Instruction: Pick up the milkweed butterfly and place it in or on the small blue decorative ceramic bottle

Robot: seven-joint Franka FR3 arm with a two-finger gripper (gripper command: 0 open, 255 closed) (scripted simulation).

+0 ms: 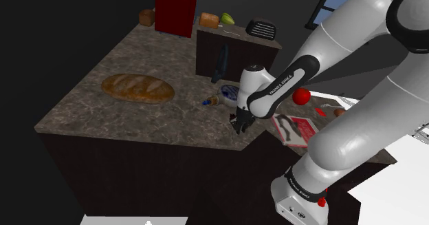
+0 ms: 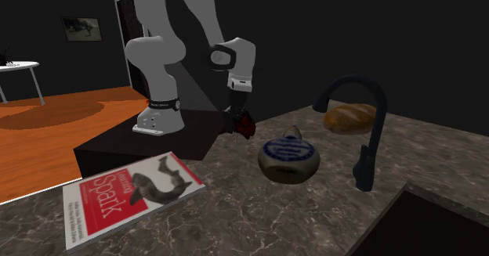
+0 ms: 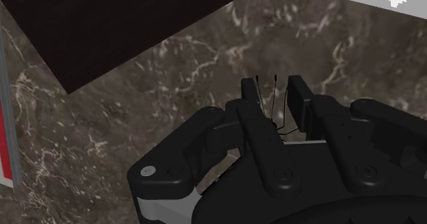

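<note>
Milkweed butterfly [image 2: 246, 127] sits clasped between the fingertips of the black gripper [image 2: 237, 125]. A reddish, dark-veined wing pokes out at the tips in the second exterior view. In the wrist view its thin black body and two antennae [image 3: 276, 122] rise in the narrow gap between the fingers, which are drawn in close on either side of it. The gripper [image 3: 274, 96] points down at the edge of the brown marbled counter [image 3: 102, 133]. I cannot tell whether the wings touch the stone.

Just beside the hand, on the counter, is the blue-and-white ceramic bottle [image 2: 288, 156]. It is a round, flattened flask that seems to lie on its side, its brownish neck turned towards the bread's side and apart from the fingers. In the shoulder view the bottle [image 1: 229, 91] lies just beyond the gripper [image 1: 242, 124].

Past the bottle, further from the hand, stands a black curved faucet [image 2: 364, 129], and beyond that lies a loaf of bread [image 2: 350, 116]. On the hand's other side a red-covered book [image 2: 129, 192] lies flat on the counter, well apart from the fingers. A red round fruit [image 1: 301, 96] sits beyond the book in the shoulder view.
</note>
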